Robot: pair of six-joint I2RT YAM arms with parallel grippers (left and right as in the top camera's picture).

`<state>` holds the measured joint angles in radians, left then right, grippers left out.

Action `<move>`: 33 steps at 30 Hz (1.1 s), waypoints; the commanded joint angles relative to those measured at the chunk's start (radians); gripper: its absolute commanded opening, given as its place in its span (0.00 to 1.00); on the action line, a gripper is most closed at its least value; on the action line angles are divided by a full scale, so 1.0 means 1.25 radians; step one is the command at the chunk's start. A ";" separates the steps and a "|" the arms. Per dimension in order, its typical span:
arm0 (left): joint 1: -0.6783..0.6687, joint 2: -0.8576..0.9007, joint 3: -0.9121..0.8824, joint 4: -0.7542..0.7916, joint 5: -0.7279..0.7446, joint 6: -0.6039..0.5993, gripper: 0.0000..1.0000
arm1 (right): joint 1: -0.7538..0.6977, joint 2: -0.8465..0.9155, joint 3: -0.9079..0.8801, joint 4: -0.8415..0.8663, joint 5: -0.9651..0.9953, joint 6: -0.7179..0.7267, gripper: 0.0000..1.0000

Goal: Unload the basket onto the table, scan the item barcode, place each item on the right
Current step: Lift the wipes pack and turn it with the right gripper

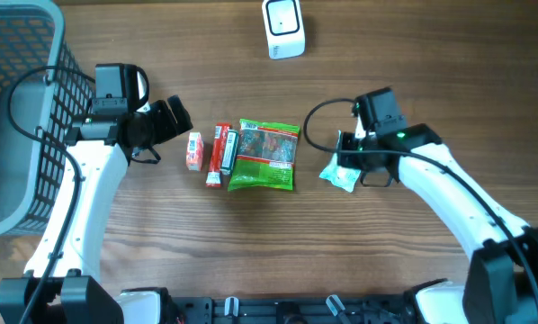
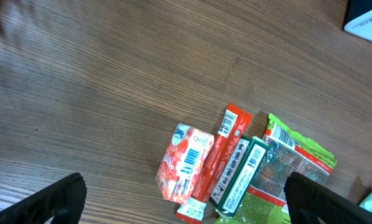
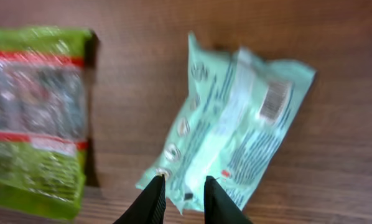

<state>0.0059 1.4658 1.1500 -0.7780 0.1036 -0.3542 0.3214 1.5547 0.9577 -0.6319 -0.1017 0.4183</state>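
Note:
A mint-green packet (image 3: 236,118) hangs from my right gripper, its barcode (image 3: 272,99) facing up near the far right corner. My right gripper (image 3: 182,185) grips the packet's near edge, its jaws only narrowly apart, and the packet's edge shows in the gap. From overhead the right gripper (image 1: 345,160) points down holding the packet (image 1: 339,176). My left gripper (image 2: 183,190) is wide open and holds nothing, hovering above a pink pouch (image 2: 183,162), a red stick pack (image 2: 220,158) and a green-white box (image 2: 241,174). The white scanner (image 1: 283,27) stands at the table's far edge.
A green snack bag (image 1: 264,155) lies in the middle, right of the box (image 1: 230,153), stick pack (image 1: 219,155) and pouch (image 1: 194,150). A grey mesh basket (image 1: 17,117) fills the left side. The left gripper (image 1: 173,117) sits close to the pouch.

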 commanded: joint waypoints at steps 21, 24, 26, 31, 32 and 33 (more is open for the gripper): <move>0.003 -0.010 -0.006 0.002 0.006 -0.002 1.00 | 0.067 0.103 -0.058 -0.033 -0.022 -0.090 0.49; 0.003 -0.010 -0.006 0.002 0.006 -0.002 1.00 | 0.056 0.081 0.036 -0.116 -0.022 -0.104 0.54; 0.003 -0.010 -0.006 0.002 0.006 -0.002 1.00 | 0.056 0.063 0.099 -0.156 -0.022 -0.105 0.55; 0.003 -0.010 -0.006 0.002 0.006 -0.002 1.00 | 0.057 0.047 0.186 -0.163 -0.021 -0.104 0.44; 0.003 -0.010 -0.006 0.002 0.006 -0.002 1.00 | 0.057 0.049 0.179 -0.150 -0.022 -0.103 0.36; 0.003 -0.010 -0.006 0.002 0.006 -0.002 1.00 | 0.058 0.054 0.164 -0.136 -0.022 -0.101 0.16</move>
<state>0.0059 1.4658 1.1500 -0.7780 0.1036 -0.3542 0.3958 1.6196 1.1809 -0.8211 -0.1341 0.2993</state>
